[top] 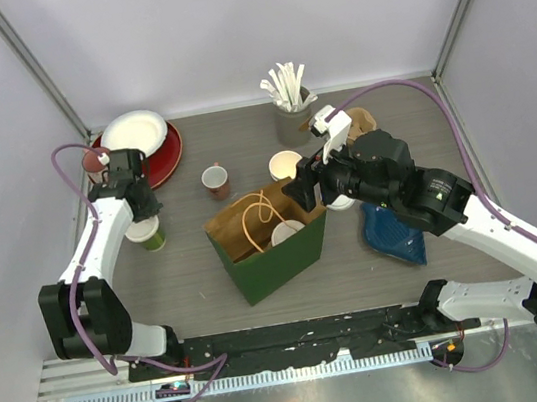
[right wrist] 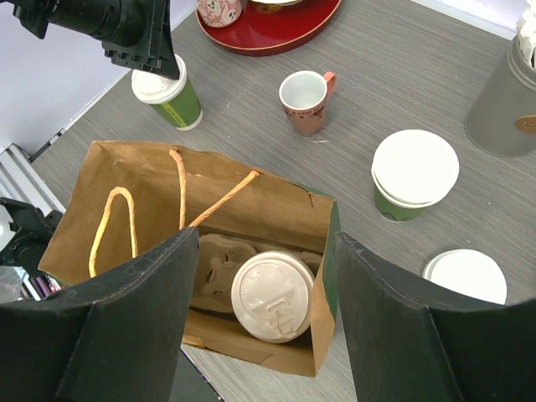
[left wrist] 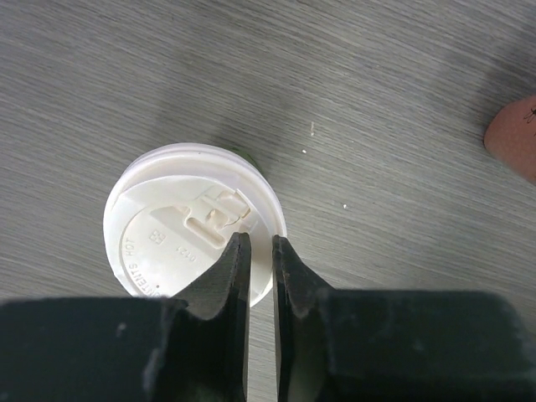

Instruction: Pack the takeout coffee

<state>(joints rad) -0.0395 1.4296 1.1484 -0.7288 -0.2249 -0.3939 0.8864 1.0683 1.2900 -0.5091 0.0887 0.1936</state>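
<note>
Takeout coffee is split between the bag and the surface. Inside the paper bag (right wrist: 75, 226), in the lower middle of the right wrist view, one lidded cup (right wrist: 272, 295) stands upright against the bag's right wall. A moulded pulp carrier (right wrist: 216, 270) lies just to its left, touching it. The bag's mouth is open, and its two cord handles (right wrist: 113, 218) lie over the left flap.

Your right pincer (right wrist: 264, 251) hangs over that mouth with its jaws wide, one finger on either side of the cup inside, holding nothing.

A second lidded green cup (left wrist: 180, 234) stands on the grey surface (left wrist: 377, 100), at the left of the overhead view. Your left pincer (left wrist: 261, 247) is above it with its jaws narrow, only a thin slit between them, set over the lid's lower right rim. You cannot tell whether they pinch that rim.

To the right of the bag in the right wrist view, a third green cup (right wrist: 414, 172) stands upright, capped in white. Another white lid (right wrist: 467, 276) shows at the lower right, and you cannot tell whether a cup is under it. A small red-and-white cup (right wrist: 303, 100) stands empty between the bag and the red tray (right wrist: 276, 29) at the top of the frame.
</note>
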